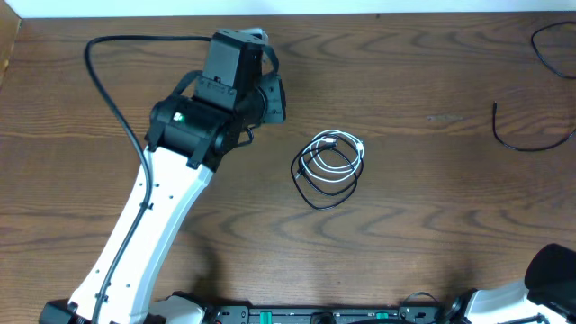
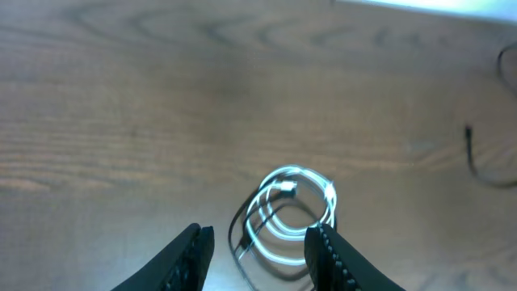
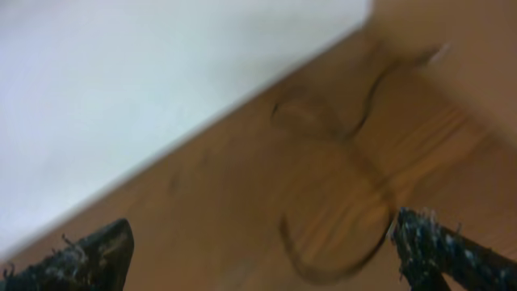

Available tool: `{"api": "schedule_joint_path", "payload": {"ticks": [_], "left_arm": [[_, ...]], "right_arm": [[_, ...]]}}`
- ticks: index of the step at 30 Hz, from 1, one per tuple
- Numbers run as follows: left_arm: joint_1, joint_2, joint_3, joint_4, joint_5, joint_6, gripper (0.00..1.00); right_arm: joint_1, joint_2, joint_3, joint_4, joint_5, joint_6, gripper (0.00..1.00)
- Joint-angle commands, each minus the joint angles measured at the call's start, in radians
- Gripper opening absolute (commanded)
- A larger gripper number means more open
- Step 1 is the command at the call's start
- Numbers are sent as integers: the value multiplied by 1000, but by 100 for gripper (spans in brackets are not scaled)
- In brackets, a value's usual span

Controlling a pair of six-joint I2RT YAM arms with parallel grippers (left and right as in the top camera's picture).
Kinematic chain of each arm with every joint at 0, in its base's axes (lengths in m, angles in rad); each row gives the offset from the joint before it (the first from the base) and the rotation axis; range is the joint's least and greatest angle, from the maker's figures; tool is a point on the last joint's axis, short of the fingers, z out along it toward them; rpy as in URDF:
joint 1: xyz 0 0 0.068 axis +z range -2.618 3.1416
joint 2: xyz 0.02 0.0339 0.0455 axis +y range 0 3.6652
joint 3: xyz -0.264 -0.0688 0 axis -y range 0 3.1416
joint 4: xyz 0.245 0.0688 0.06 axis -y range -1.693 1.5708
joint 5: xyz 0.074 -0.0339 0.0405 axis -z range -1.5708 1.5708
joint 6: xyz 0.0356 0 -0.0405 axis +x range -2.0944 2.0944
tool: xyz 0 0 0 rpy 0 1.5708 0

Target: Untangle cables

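Blurred table [image 3: 226, 186], seemingly a black cable [image 3: 331, 271], right pincer [image 3: 260, 230] spread wide

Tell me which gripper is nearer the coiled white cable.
Left. The left gripper hovers beside the white cable; the right arm sits far off at the overhead view's lower-right corner.
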Motion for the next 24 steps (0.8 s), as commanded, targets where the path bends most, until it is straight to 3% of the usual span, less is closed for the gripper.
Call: {"api": "schedule_joint_path", "payload": {"ticks": [1,4,11,18,24], "left_arm": [[1,39,-11,-31,95,66,43],[-2,88,-39,-39,172,91,43],[-46,259,-58,-34,284,281,43],[-111,424,-58,-13,293,484,42],[-134,542,-58,27,256,511,43]], "right_arm": [[37,40,-19,-65,-153,-89,99],[76,41,-26,-127,-162,-122,99],[151,41,-35,-185,-161,-200,99],[171,41,-37,-214,-161,-200,99],[171,41,-38,-243,-161,-200,99]]}}
